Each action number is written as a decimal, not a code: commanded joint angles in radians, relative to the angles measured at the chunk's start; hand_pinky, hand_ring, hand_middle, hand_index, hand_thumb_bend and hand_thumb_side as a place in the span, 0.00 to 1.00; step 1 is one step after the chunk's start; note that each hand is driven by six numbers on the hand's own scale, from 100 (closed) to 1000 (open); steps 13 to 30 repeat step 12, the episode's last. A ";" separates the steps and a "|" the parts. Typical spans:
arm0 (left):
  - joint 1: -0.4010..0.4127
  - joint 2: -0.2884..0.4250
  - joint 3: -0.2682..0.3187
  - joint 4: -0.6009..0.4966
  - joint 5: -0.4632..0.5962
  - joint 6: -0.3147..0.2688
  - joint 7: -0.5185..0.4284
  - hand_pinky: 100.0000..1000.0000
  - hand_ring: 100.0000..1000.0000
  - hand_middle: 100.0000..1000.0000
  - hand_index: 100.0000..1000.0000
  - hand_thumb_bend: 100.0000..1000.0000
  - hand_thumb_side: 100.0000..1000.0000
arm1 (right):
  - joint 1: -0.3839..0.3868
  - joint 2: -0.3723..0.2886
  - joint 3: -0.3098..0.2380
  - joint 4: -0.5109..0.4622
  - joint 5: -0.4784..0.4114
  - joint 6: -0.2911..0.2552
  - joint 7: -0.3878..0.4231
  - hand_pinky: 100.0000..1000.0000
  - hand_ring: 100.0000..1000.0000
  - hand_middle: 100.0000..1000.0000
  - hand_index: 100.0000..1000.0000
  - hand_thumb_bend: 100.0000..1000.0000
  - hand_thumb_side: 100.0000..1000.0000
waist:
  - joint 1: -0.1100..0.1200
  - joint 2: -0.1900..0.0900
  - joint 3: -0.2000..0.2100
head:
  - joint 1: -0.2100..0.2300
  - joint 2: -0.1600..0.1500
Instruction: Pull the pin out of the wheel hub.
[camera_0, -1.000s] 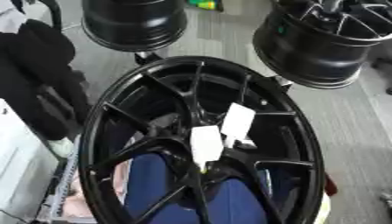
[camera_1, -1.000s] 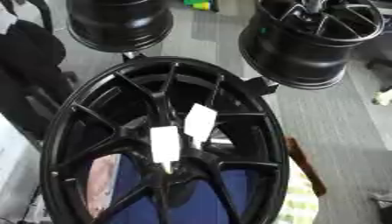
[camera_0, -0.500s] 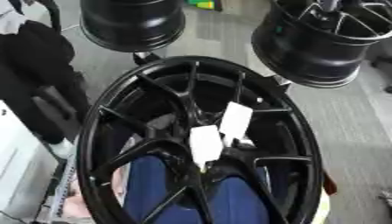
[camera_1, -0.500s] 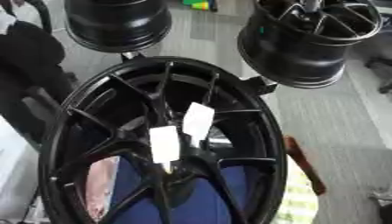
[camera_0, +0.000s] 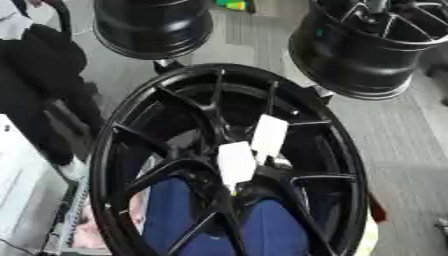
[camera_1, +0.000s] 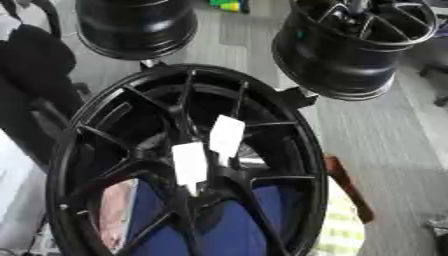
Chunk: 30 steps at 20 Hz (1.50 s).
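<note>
A large black wheel hub with thin spokes stands tilted in the middle of both views. Two white tags hang at its centre, one lower left and one upper right. I cannot make out the pin itself among the dark spokes. Neither of my hands shows in either view.
Two more black wheels stand behind, one at the upper left and one at the upper right. A dark bulky shape fills the left side. Something blue lies behind the spokes. A brown strip lies on the grey floor at right.
</note>
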 joint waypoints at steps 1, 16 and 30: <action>-0.012 0.023 0.001 -0.017 0.004 -0.002 -0.004 0.73 0.80 0.69 0.81 0.12 0.53 | -0.039 -0.020 0.019 -0.075 -0.022 0.030 -0.011 0.86 0.77 0.70 0.79 0.00 0.26 | 0.006 -0.020 0.002 | -0.005 0.003; -0.018 0.024 -0.005 -0.017 0.007 -0.003 -0.011 0.73 0.80 0.69 0.81 0.12 0.53 | -0.074 -0.007 0.084 -0.177 -0.054 0.080 0.006 0.86 0.76 0.69 0.78 0.00 0.30 | 0.005 -0.020 0.009 | -0.008 -0.001; -0.018 0.024 -0.005 -0.017 0.007 -0.003 -0.011 0.73 0.80 0.69 0.81 0.12 0.53 | -0.074 -0.007 0.084 -0.177 -0.054 0.080 0.006 0.86 0.76 0.69 0.78 0.00 0.30 | 0.005 -0.020 0.009 | -0.008 -0.001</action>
